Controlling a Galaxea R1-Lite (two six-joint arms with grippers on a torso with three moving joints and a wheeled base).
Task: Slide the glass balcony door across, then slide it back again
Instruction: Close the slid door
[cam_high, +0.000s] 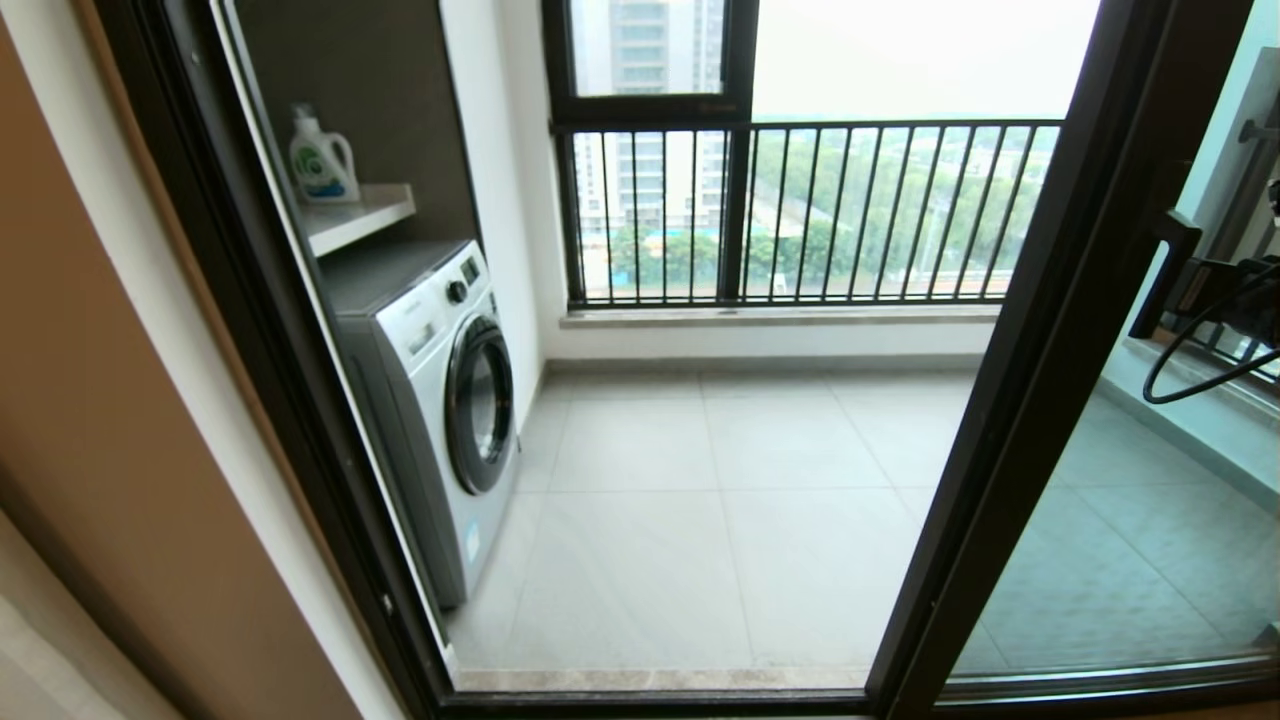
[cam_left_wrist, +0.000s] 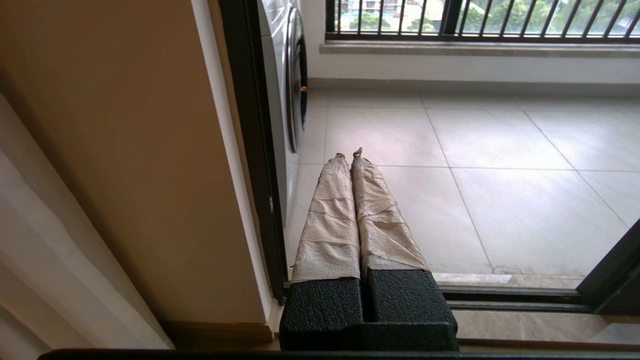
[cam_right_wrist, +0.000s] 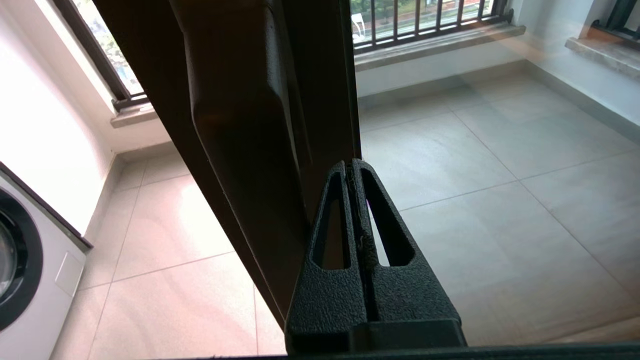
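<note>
The glass balcony door (cam_high: 1040, 330) stands at the right of the doorway, its dark upright slanting across the head view with the glass (cam_high: 1150, 520) beyond it. Its slim handle (cam_high: 1165, 275) sits on that upright. My right arm's wrist (cam_high: 1245, 300) reaches in from the right edge beside the handle. My right gripper (cam_right_wrist: 351, 162) is shut with nothing between its fingers, tips at the upright's (cam_right_wrist: 320, 75) glass-side edge, next to the handle (cam_right_wrist: 240, 125); whether they touch it I cannot tell. My left gripper (cam_left_wrist: 350, 152), tape-wrapped and shut, hangs low by the left jamb (cam_left_wrist: 250, 150).
A white washing machine (cam_high: 440, 400) stands inside the balcony at the left, with a detergent bottle (cam_high: 322, 160) on a shelf above. A barred window (cam_high: 800, 210) closes the far side. The floor track (cam_left_wrist: 500, 297) runs along the threshold. A beige wall (cam_high: 120, 450) is at my left.
</note>
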